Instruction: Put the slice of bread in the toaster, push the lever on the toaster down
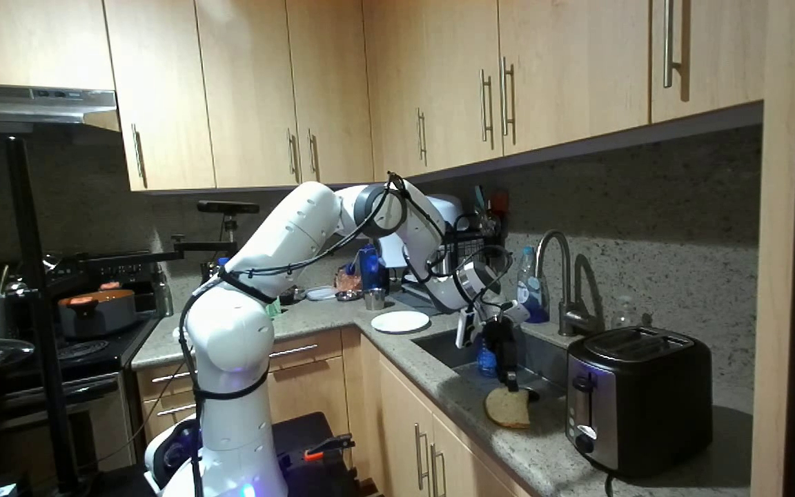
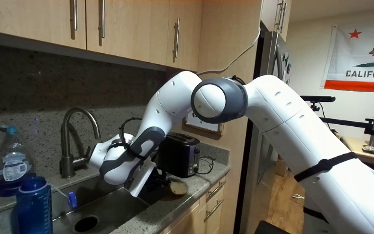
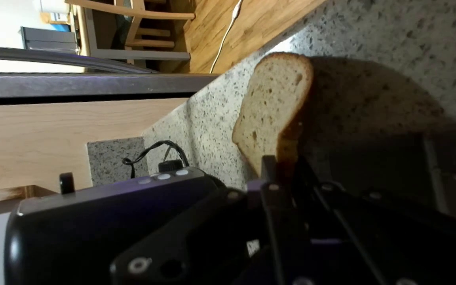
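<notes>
In an exterior view, the nearly closed end effector (image 1: 512, 386) grips the slice of bread (image 1: 508, 408) left of the toaster (image 1: 656, 400); a farther clear bottle (image 1: 531, 286) holds blue liquid (image 1: 538, 313).

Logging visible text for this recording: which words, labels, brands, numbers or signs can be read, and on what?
"CALIFORN", cut off by the picture's edge: bear flag.
Too small or blurred: label on teal-capped bottle; markings on blue bottle.
Partly hidden, illegible: framed sign.
</notes>
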